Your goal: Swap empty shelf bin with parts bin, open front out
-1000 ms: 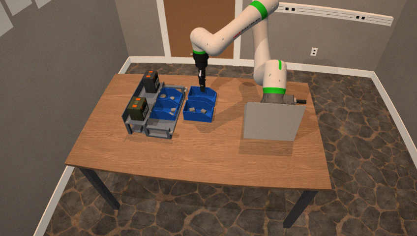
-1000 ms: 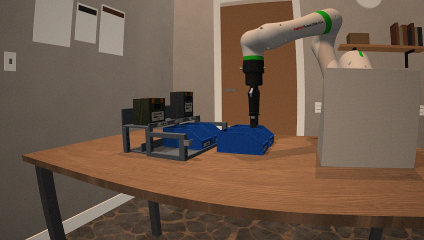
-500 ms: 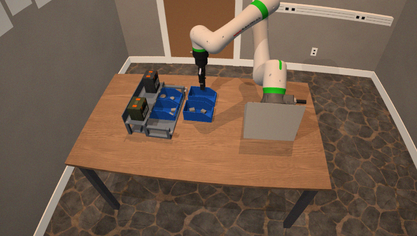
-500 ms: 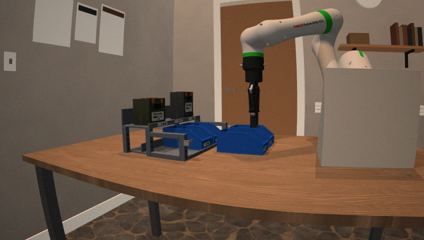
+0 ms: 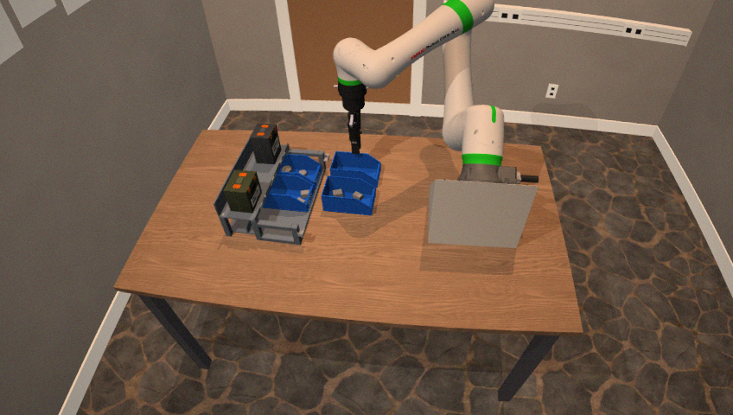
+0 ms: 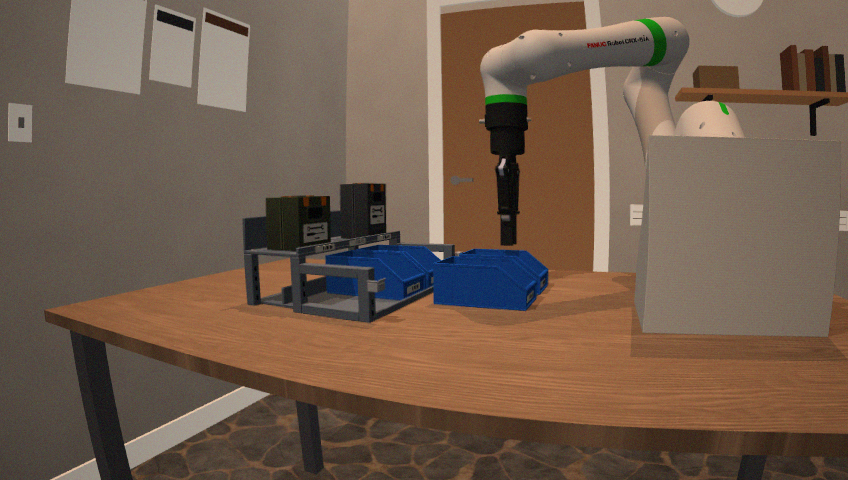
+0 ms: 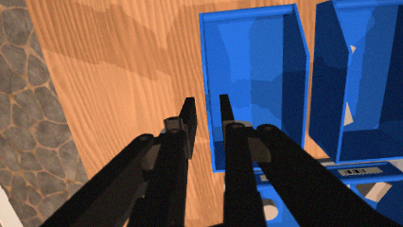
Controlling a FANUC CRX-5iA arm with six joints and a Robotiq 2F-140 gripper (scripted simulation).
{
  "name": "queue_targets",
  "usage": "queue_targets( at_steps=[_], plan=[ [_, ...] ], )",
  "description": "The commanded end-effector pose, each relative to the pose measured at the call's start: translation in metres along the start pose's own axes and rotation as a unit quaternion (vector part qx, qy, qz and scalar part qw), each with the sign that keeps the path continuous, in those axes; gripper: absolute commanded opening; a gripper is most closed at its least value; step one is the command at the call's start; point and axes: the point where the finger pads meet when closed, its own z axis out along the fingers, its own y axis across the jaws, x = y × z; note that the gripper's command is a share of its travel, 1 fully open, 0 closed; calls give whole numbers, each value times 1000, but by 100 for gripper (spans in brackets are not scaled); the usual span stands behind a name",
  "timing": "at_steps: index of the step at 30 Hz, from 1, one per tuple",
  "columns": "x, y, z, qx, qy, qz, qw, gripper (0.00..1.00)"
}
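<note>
My gripper (image 5: 355, 152) (image 6: 508, 244) (image 7: 208, 109) is open by a small gap and holds nothing. It points down just above the side wall of the empty blue bin (image 5: 354, 164) (image 6: 542, 268) (image 7: 265, 57), which stands upright on the table, the wall lying below the gap between the fingers. The blue bin with parts (image 5: 349, 204) (image 6: 476, 285) (image 7: 330, 85) stands upright right beside it, on the side nearer the top camera, with light blocks inside. The grey shelf (image 5: 296, 234) (image 6: 339, 269) has a free slot at its near end.
Two blue bins with parts (image 5: 288, 186) (image 5: 294, 161) stand in the shelf's lower row beyond the free slot. The upper board carries a green case (image 5: 242, 191) (image 6: 297, 223) and a dark case (image 5: 265, 143) (image 6: 363, 211). A grey panel (image 5: 481, 213) (image 6: 737, 237) stands before the arm's base.
</note>
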Motion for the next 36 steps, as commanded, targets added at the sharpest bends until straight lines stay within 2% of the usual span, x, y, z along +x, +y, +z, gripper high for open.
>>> queue_targets(
  at_steps=[1,13,36],
  plan=[
    [-1,0,-6,0,-1,0,1000,24],
    [-1,0,-28,0,-1,0,1000,24],
    [-1,0,-53,0,-1,0,1000,24]
  ],
)
